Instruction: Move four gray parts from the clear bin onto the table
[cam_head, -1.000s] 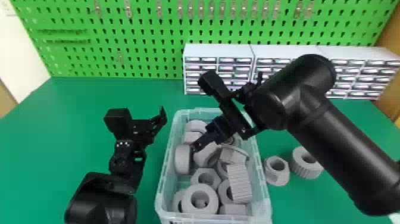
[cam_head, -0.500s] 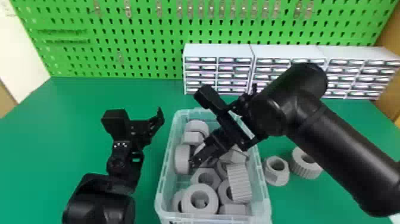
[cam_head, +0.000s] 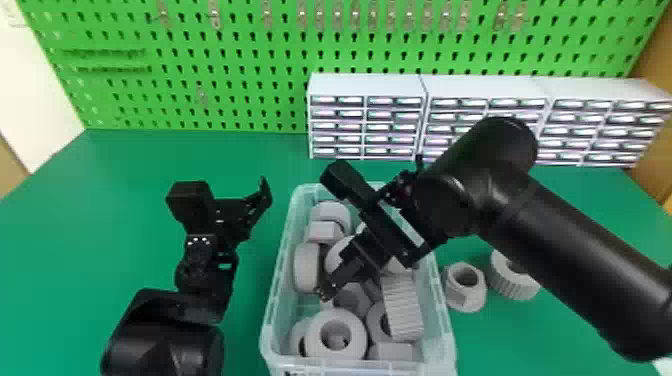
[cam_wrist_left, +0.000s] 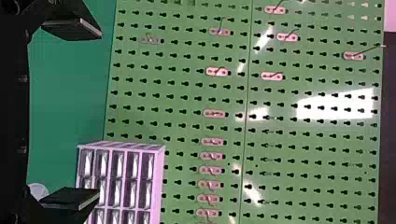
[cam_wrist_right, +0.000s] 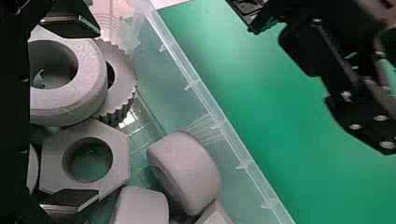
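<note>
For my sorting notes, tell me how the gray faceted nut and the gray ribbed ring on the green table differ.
The gray faceted nut has smooth outer sides with flat faces; the gray ribbed ring has ridged sides. The nut sits close beside the clear plastic bin, whereas the ring lies farther out, partly hidden by the black right arm. Both have a hole facing up.

A green pegboard is rising behind the green worktop, metal hooks hanging along it. White drawer units are lining its foot; glare is streaking the board in the left wrist view.
</note>
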